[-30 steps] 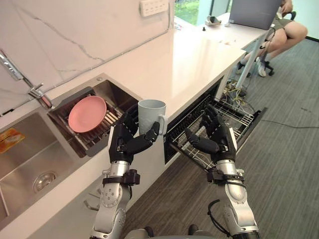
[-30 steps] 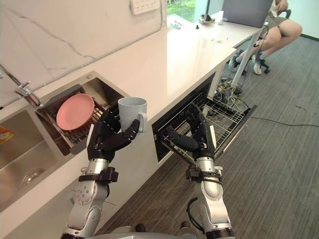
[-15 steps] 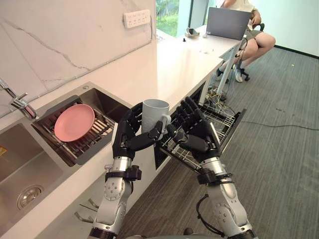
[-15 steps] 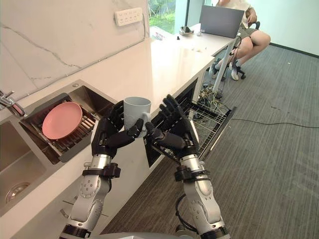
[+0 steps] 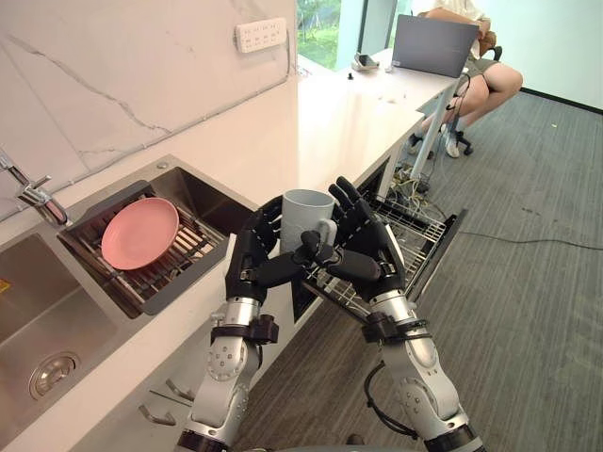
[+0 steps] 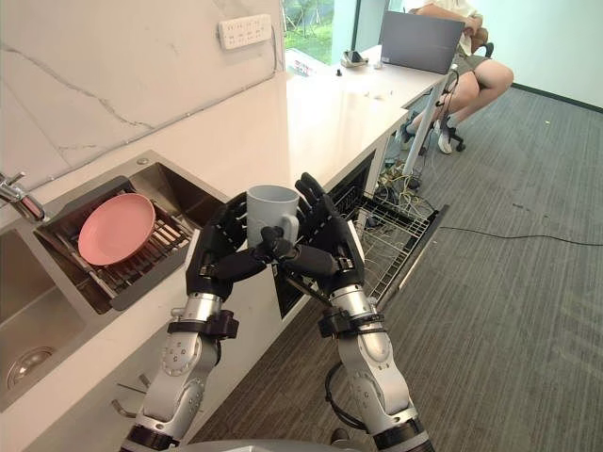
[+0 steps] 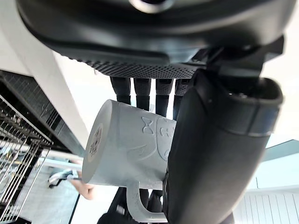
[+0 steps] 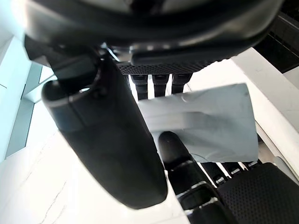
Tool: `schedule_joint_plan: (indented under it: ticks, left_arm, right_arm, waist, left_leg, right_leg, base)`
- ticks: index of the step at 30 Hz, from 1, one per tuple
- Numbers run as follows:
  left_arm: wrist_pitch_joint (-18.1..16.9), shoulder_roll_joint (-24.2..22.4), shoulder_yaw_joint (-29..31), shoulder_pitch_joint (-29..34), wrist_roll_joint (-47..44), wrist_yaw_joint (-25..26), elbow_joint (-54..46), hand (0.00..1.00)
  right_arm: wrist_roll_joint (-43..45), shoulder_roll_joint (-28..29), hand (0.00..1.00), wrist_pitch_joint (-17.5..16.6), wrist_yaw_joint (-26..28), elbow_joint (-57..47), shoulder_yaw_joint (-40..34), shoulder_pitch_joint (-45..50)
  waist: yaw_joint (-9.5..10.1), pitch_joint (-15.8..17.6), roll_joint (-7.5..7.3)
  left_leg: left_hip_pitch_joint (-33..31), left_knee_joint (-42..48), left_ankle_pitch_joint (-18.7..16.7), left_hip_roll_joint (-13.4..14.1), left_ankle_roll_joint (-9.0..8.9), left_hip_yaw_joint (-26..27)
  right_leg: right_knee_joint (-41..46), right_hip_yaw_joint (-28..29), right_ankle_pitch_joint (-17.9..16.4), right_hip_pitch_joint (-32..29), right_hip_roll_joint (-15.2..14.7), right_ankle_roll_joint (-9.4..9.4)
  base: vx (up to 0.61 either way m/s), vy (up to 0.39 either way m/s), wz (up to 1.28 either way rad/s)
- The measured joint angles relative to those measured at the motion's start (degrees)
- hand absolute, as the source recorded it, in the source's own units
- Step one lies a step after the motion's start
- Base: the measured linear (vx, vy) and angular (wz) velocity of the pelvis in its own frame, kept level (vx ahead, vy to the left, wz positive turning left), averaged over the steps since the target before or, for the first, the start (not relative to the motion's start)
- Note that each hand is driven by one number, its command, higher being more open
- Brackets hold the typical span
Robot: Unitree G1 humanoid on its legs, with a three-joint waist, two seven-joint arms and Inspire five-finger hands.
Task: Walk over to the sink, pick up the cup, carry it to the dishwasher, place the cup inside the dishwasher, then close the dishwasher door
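Grey-blue ceramic cup [image 5: 306, 209]: left hand [image 5: 256, 264] fingers curl round it, right hand [image 5: 375, 252] fingers lie straight alongside. Hold it upright toward the wire dishwasher rack [image 5: 424, 231] beyond the cup.

Bright, even daylight; window [image 5: 318, 21] at the far end of the counter [image 5: 353, 118] throws soft glare along its pale top; sink basin [image 5: 42, 287] shaded; left wrist view backlit, left hand [image 7: 219, 140] dark against white, cup [image 7: 131, 144] softly lit.
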Motion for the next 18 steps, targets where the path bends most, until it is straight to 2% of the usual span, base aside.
schedule_joint_plan:
  ticks: [11,12,18]
  left_arm:
    - [0.0,0.1,-3.0,0.0,0.1,0.1,0.0,0.3]
    - [0.2,0.2,-3.0,0.0,0.1,0.3,0.0,0.3]
    - [1.6,1.0,-3.1,-0.7,1.7,1.5,0.0,0.3]
  right_arm:
    - [-4.0,1.8,0.9,0.2,-6.4,0.6,0.1,-2.6]
    - [-4.5,1.8,0.3,0.6,-6.8,0.6,0.1,-2.8]
    - [-4.4,0.7,0.3,2.9,-7.8,1.8,0.4,-4.3]
  waist:
    - [0.16,-0.5,-0.49]
    - [0.13,-0.8,-0.48]
    - [0.03,-1.7,-0.56]
  left_leg:
    - [0.5,-3.0,2.3,-0.6,0.11,-1.0]
    - [0.5,-3.1,2.4,-0.6,0.08,-1.0]
    - [0.5,-3.1,2.4,-0.6,0.03,-1.0]
  right_leg:
    - [0.0,-1.1,0.0,-0.3,-0.4,-0.01]
    - [0.0,-1.1,0.0,-0.5,-0.4,-0.01]
    - [0.1,-1.1,0.0,-0.5,-0.4,-0.01]
  base:
    - [-0.02,0.003,0.05]
    - [0.0,0.0,0.0]
    - [-0.01,0.002,0.0]
